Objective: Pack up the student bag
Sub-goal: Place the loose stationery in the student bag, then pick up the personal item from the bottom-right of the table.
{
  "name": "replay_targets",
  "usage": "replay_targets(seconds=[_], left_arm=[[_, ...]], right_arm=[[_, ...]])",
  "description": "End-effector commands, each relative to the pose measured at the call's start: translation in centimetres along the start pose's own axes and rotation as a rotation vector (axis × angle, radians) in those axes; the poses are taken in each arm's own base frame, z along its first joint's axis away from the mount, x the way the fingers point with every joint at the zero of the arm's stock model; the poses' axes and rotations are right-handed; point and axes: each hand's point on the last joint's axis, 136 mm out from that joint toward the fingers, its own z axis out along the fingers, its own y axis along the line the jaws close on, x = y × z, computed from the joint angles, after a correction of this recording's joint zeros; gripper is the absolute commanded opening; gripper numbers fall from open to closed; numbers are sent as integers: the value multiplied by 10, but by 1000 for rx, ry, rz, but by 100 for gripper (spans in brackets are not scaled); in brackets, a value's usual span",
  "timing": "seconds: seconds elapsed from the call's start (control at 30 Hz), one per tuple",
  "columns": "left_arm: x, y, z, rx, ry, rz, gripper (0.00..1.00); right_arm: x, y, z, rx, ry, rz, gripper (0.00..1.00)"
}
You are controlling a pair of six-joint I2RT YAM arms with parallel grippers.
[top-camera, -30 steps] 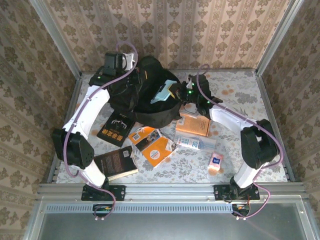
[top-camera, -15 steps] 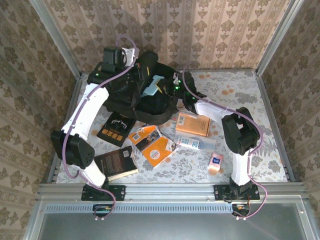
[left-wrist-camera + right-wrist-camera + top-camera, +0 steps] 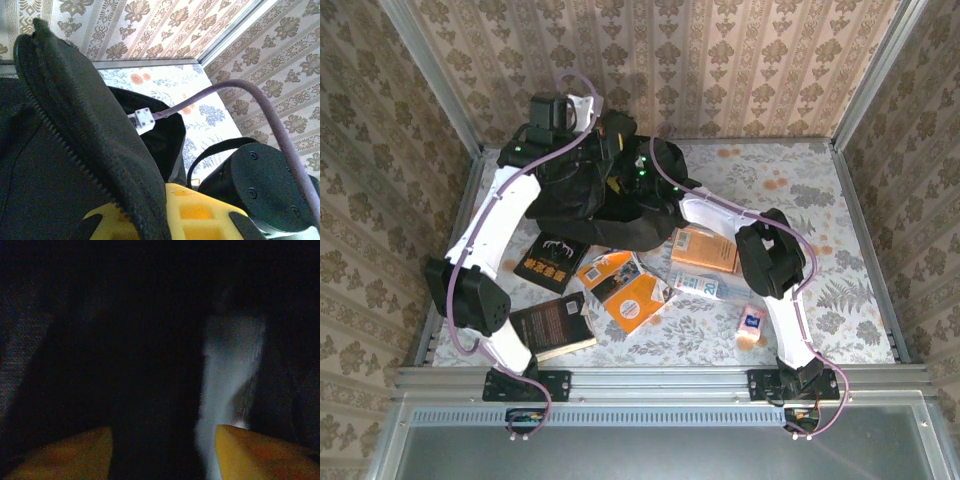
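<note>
Moved since the earlier frame: the right gripper (image 3: 160, 430) has gone from beside the bag's mouth to deep inside it. The pale item (image 3: 230, 380) it carried has gone down with it, and its jaws have parted. Student bag (image 3: 560, 200), one: it encloses the right fingers in darkness, and its zippered rim is pinched between the fingers of the left gripper (image 3: 150, 216), which is clamped tight and lifts the opening. Right fingers: well apart and gripping nothing, with the pale item just ahead of them, nearer the right-hand finger (contact cannot be told). Step in hand, by judgement: depositing one item in the bag. The next move calls for drawing the right gripper straight back out without snagging the rim, while the left keeps the mouth open, then reaching for the next thing. Remaining on the table (image 3: 820, 200), all nearer the robot than the right fingers:
- black-covered books (image 3: 552, 258), two
- orange booklets (image 3: 625, 290), apparently two, overlapping
- orange-tan book (image 3: 705, 248), one
- white-and-blue pack (image 3: 710, 287), one
- pink pack (image 3: 752, 325), one
</note>
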Motion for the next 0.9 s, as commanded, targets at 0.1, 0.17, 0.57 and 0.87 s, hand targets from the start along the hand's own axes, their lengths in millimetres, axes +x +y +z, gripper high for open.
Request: replay_targets(seconds=[0.1,0.17,0.57,0.87], left_arm=[[-14,19,-26,-43,-116,12,0],[-11,30,-28,-67,-115,-8,0],[18,50,-21,-53,-103,-177,0],[46,44,-29,-49,-130,-218,0]], right_arm=[[10,47,-45,18,13,-285,72],[14,53,-61,52,26,-372,73],[24,4,-195,518,20,-655,64],[40,-118,-320,997,-42,-473,77]])
